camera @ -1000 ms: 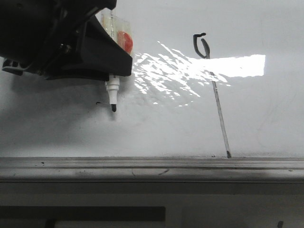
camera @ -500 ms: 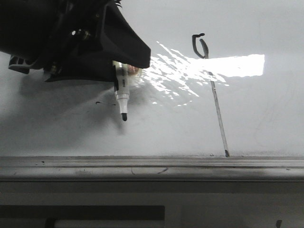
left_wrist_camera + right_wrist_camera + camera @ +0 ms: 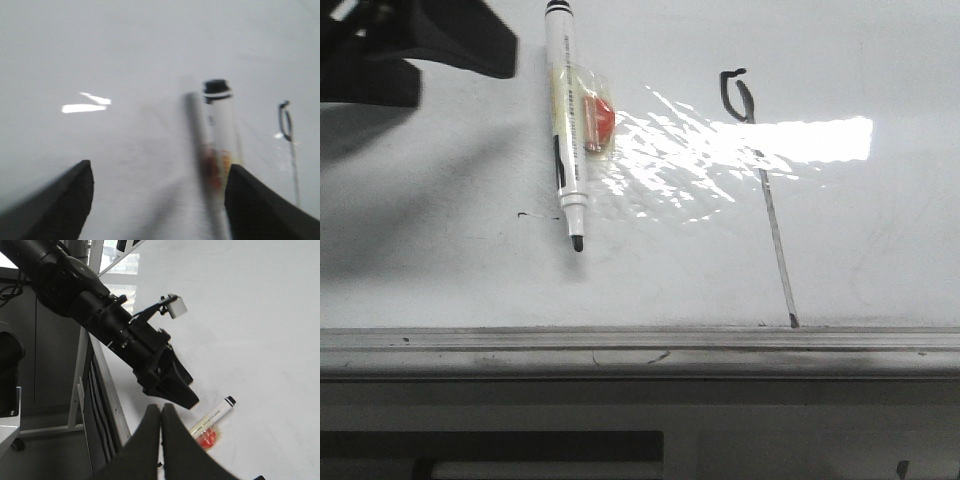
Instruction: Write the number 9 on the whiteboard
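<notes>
A finished 9 (image 3: 757,180), small loop above a long slanted tail, stands on the whiteboard (image 3: 880,240), its tail ending just above the grey ledge (image 3: 640,345). To the left of the figure lies the marker (image 3: 566,130), uncapped, tip toward the ledge, a red tag taped to its barrel, and free of any grip. The left tool (image 3: 160,200) hangs above the marker's far end with its fingers spread wide and nothing between them. The right tool (image 3: 161,415) is pressed closed and empty, well off from the 9. By all appearances the writing is done, with only the arms' withdrawal remaining.
</notes>
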Controlling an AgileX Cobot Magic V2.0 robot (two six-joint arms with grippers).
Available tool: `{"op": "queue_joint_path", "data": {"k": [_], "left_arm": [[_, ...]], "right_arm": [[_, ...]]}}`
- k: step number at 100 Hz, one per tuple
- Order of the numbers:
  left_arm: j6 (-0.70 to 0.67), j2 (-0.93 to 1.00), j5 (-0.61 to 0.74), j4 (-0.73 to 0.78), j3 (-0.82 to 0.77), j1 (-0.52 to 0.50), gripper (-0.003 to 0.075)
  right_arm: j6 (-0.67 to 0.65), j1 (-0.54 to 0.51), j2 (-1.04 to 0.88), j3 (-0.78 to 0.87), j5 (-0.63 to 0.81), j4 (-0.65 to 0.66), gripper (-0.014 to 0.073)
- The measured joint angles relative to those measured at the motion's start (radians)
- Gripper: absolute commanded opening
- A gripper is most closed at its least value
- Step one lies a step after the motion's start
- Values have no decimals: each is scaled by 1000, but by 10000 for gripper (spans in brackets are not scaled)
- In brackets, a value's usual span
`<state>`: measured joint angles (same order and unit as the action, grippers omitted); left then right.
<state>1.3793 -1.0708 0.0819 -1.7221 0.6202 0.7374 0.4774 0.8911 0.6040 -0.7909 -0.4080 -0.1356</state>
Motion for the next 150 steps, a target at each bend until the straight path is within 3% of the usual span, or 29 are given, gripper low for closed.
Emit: {"op": "queue_joint_path", "data": {"k": [7,16,25,38,47,128,138,150], "left_arm": [[18,74,23,0,-39,-7,398],[28,211,5,0,-92,-9,180],[35,366,-28,2,-147,-9,-22],[37,554,-41,3,-228,-9,-20],[37,642,-43,3,-270,-9,-20],[39,740,-21,7,-367,-14,-20],[39,773,-28,108,-391,-45,-20],[39,821,-106,330,-432,-108,-20]], "right_arm": [[0,-1,-22,0,-28,9,-45],[-29,-2,-61,0,-103,65,-34],[-141,-2,-115,19,-164,211,-34],[-360,-2,-205,85,-219,503,-34],[-457,-2,-256,131,-233,593,-34],[-503,-2,-300,174,-244,620,-34],[-505,-2,-300,174,-245,620,-34],[-505,-2,-300,174,-245,620,-34]]}}
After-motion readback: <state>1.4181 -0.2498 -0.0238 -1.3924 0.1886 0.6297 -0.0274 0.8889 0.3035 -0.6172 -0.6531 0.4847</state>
